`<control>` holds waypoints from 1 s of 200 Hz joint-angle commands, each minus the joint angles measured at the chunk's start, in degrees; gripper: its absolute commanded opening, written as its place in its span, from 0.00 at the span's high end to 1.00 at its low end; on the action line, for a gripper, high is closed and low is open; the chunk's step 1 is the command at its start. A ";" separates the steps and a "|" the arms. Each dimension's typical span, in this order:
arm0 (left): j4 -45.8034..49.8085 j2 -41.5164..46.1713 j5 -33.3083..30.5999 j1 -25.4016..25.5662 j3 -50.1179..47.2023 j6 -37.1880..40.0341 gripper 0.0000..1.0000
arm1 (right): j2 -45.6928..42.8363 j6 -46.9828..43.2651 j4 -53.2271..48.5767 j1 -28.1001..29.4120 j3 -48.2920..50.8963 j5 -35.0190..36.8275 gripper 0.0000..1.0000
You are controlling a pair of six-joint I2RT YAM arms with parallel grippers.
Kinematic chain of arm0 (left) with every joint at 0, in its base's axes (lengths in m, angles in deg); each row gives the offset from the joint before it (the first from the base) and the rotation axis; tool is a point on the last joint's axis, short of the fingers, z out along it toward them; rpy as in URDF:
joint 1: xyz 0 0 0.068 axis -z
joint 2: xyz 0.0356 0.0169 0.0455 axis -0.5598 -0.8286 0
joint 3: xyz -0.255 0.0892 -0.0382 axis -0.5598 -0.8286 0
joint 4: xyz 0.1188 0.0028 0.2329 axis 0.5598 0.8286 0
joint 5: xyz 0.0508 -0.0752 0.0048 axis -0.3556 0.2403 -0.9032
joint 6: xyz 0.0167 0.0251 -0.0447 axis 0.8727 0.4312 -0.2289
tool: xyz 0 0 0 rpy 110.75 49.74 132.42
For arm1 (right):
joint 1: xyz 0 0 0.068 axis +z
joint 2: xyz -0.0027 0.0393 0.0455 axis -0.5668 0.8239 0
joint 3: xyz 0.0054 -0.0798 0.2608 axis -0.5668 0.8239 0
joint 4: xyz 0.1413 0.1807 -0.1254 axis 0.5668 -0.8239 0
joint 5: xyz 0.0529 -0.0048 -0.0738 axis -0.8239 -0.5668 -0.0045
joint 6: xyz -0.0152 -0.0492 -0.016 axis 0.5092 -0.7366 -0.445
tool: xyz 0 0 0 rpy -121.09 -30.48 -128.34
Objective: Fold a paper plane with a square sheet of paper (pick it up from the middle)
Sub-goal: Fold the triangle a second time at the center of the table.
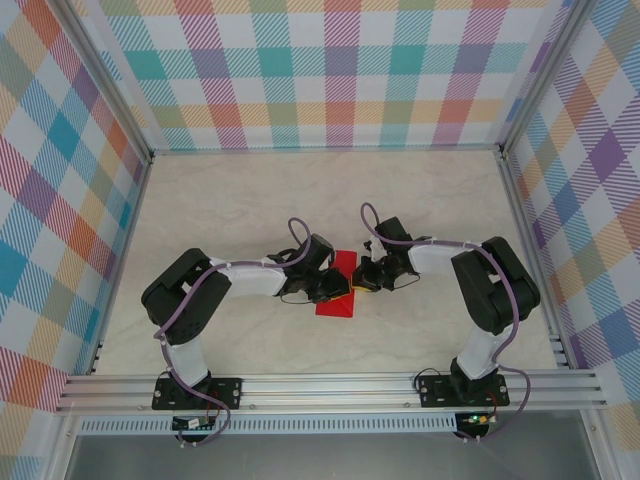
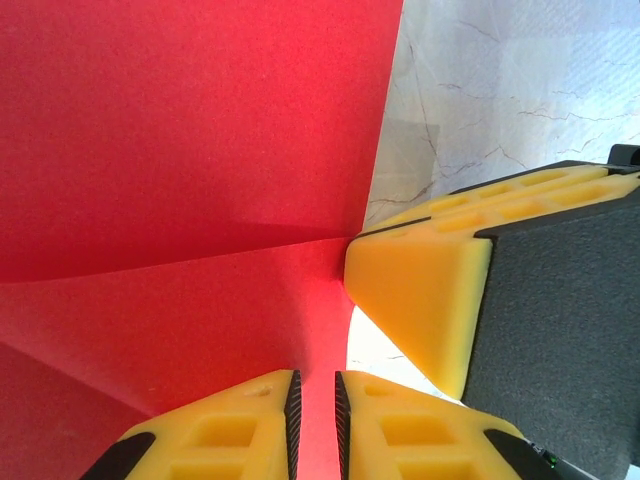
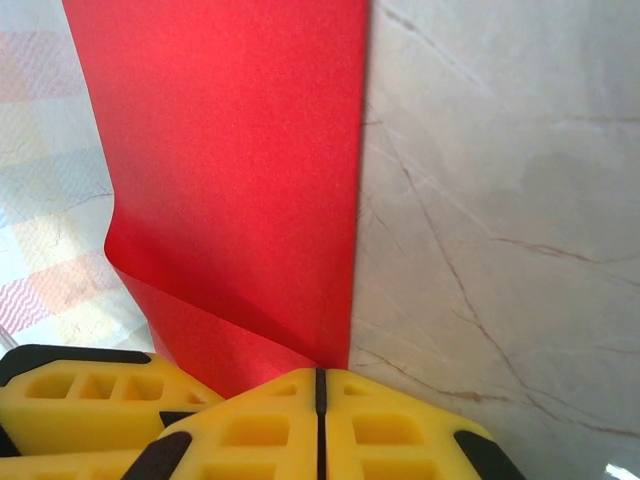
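Note:
The square sheet of paper (image 1: 334, 305) is bright red and lies on the table midway between my two arms, its near part bent up along a soft crease. My right gripper (image 1: 362, 280) meets it from the right. In the right wrist view the right gripper (image 3: 320, 375) is shut, its tips pinching the sheet (image 3: 240, 170) at its right edge. My left gripper (image 1: 343, 292) sits over the sheet from the left. In the left wrist view the left gripper (image 2: 315, 395) shows a narrow slit with the red sheet (image 2: 180, 150) behind it. A right finger (image 2: 420, 290) touches the sheet's edge there.
The marble-look table top (image 1: 250, 200) is bordered by checked walls on three sides and an aluminium rail (image 1: 330, 385) at the near edge. Both arm bases stand on that rail. A yellow finger of the left gripper (image 3: 90, 390) lies close beside the right jaws.

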 commanded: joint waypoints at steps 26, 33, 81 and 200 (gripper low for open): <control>2.20 -0.25 -1.46 -0.60 -0.44 0.23 0.81 | 1.66 -1.17 0.09 0.51 -1.42 -0.29 0.92; 2.24 -0.17 -1.55 -0.57 -0.40 0.16 0.81 | 1.71 -1.11 0.11 0.51 -1.42 -0.29 0.92; 2.81 -0.25 -2.31 -0.56 -0.70 -0.03 0.81 | 1.85 -0.90 0.03 0.55 -1.68 -0.20 0.89; 2.56 0.54 -4.28 -0.60 -2.04 -1.51 0.82 | -0.23 -0.09 -1.27 0.52 -1.77 2.44 0.83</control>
